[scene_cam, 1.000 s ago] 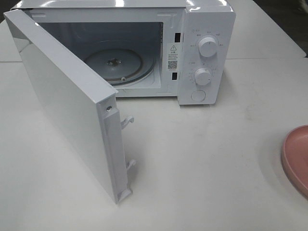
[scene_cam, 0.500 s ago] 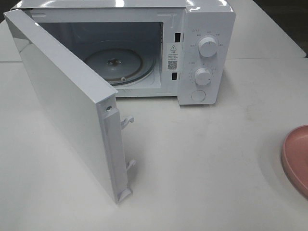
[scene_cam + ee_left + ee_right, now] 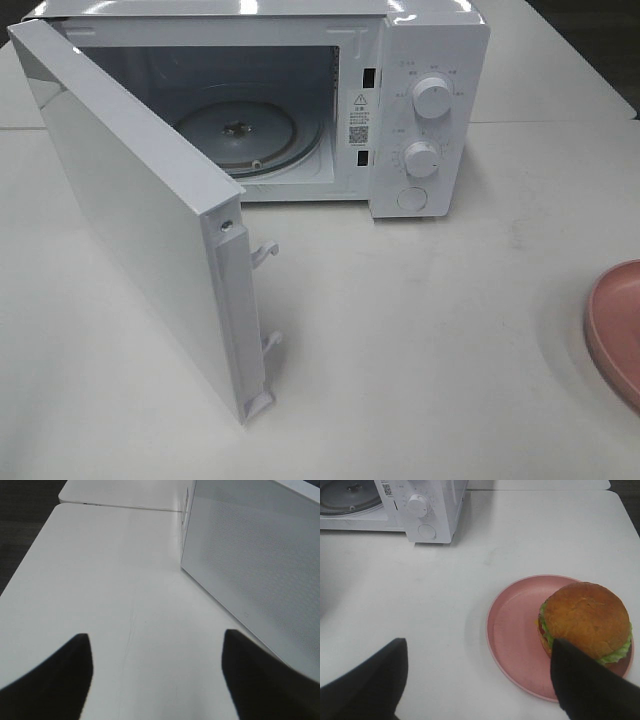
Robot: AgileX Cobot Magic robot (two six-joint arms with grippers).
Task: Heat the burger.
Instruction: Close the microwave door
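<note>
Burger (image 3: 585, 622) on pink plate (image 3: 512, 635), beside right hand (image 3: 477, 680) finger; hand spread, holding nothing.

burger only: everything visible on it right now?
The burger shows only in the right wrist view. It has a glossy golden-brown top bun with green lettuce frilling out below it and a sliver of red tomato at one side; no patty can be made out. It looks like moulded plastic. It sits upright and assembled on the pink plate, off-centre toward the rim on the side away from the microwave. One dark finger of the open right gripper overlaps its edge in the picture; contact cannot be told.
</note>
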